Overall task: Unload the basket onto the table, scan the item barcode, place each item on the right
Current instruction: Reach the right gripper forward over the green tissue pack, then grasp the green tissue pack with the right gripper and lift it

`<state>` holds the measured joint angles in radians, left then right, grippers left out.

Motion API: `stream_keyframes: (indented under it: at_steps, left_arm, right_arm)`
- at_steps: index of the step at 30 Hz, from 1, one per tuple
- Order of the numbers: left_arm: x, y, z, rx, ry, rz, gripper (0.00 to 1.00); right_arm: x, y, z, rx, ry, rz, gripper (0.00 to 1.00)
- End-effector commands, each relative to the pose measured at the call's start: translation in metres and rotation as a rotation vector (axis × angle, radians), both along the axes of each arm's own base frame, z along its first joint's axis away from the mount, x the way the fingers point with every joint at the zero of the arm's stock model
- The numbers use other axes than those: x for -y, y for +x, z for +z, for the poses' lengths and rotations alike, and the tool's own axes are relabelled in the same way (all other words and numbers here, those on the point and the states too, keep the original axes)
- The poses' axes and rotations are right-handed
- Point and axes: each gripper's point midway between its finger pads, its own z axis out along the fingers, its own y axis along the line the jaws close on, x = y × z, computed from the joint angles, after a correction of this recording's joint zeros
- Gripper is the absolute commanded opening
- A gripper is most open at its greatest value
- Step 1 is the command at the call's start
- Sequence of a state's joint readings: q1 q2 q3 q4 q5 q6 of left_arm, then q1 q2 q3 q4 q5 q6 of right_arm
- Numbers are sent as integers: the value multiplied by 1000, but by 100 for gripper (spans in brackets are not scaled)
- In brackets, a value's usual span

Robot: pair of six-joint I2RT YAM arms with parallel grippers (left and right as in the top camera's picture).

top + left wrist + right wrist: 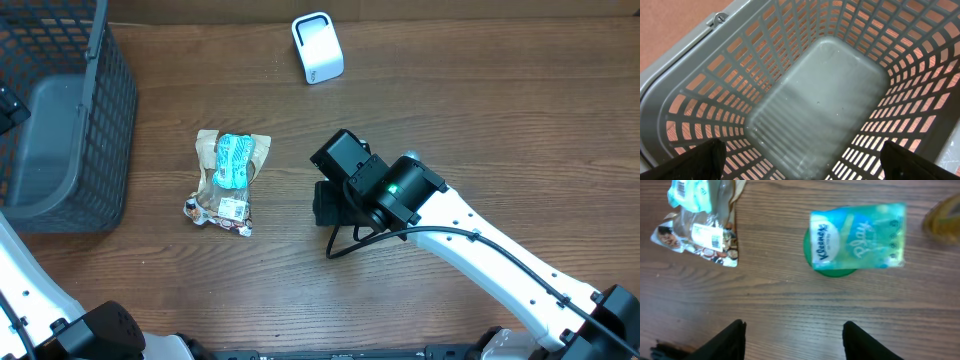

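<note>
Right gripper point(794, 325): well above the table point(480, 110), fingers point(730, 340) apart with bare wood between them, holding nothing.
Tissue pack point(857, 236): flat on the table just ahead of that gripper, lying over a green disc point(832, 271); hidden under the arm in the overhead view.
Snack bag point(226, 181): flat on the table, left of the tissue pack and apart from it, white label up.
Basket point(110, 120): grey, at the left edge; the left gripper point(801, 145) hangs over its inside, fingers spread wide, empty.
Scanner point(317, 47): white, at the far edge, well apart from both packs.
</note>
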<state>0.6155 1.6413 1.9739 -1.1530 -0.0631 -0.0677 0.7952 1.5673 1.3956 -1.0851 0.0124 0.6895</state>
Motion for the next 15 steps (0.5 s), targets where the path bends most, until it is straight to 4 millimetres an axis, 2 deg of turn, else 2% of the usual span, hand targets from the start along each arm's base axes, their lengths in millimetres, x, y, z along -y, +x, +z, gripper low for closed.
stream_keyframes:
  at_steps: [1,6,15]
  left_arm:
    - [0,4,3,2,10,-21,100]
    - [0,4,3,2,10,-21,100]
    - [0,4,3,2,10,-21,100]
  right_arm:
    - [3,11,9,44,0,-84,55]
    - [10,11,4,31,-10,-168,54]
    - [24,19,-17,52,-38,-334,51]
